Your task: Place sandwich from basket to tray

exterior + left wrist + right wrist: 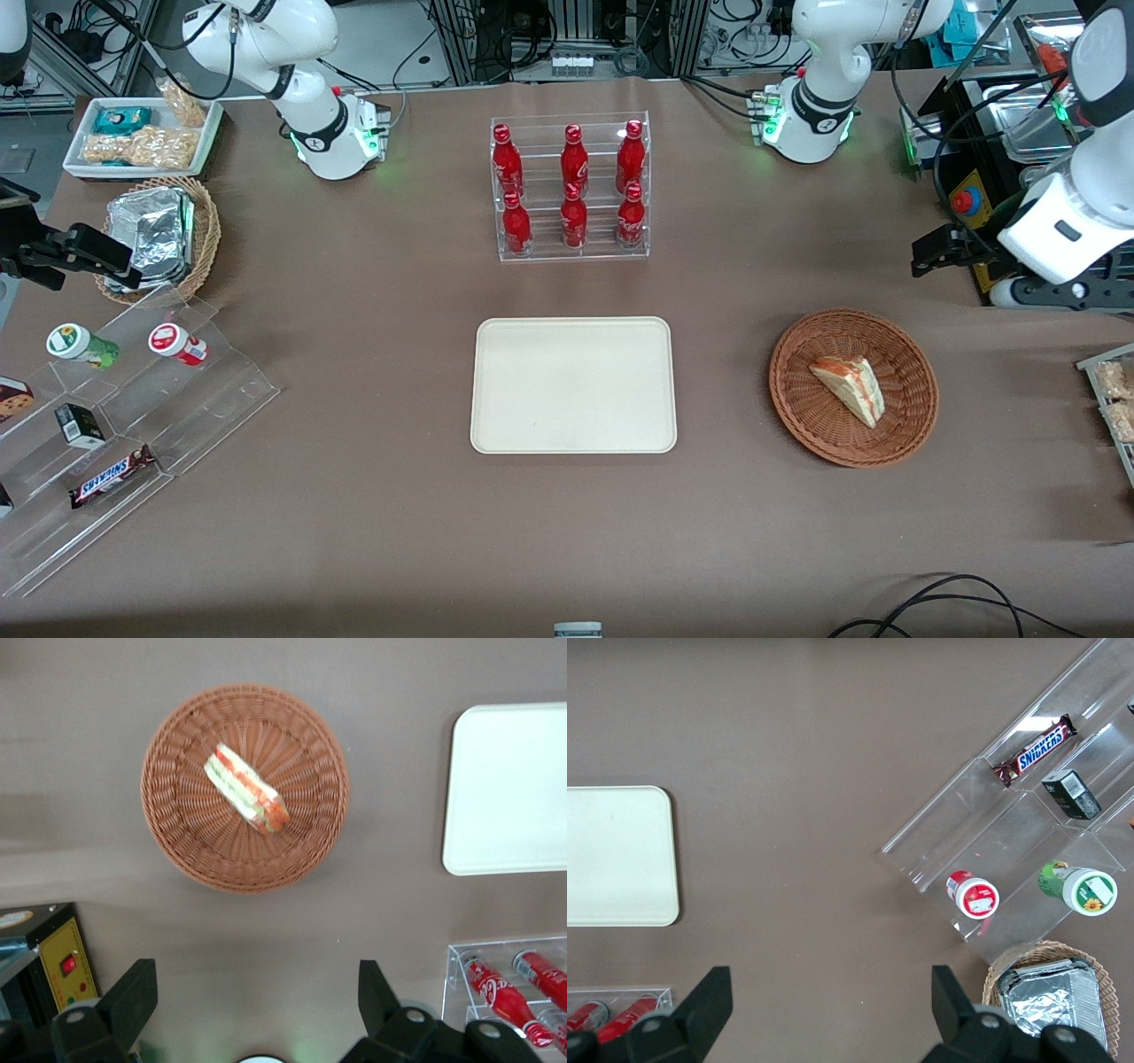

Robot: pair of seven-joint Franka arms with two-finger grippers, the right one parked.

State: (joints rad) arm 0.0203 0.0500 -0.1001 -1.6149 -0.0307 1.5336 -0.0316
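Evidently the approach has not yet begun: the sandwich (849, 387) lies in the reddish-brown wicker basket (912, 416), well apart from the bare tray (574, 386). The pincer (255, 1005) is held wide open and empty above the worktop (372, 532), farther from the front camera than the basket; next, it must be brought over the wedge, lowered and closed across the bread faces.

Brown table (372, 496) under a matte cover. Bears the cream tray (571, 385) at its middle, flat and bare. Carries the reddish basket (912, 416) beside it toward the working arm's end, well apart from the tray. Holds a clear bottle rack (571, 252) farther from the front camera than the tray. Toward the parked arm's end: a tan wicker basket (208, 235), a clear stepped stand (221, 390) nearer the camera, and a white bin (208, 133) at the corner. Gripper (257, 979) above the table near the reddish basket, fingers spread wide.
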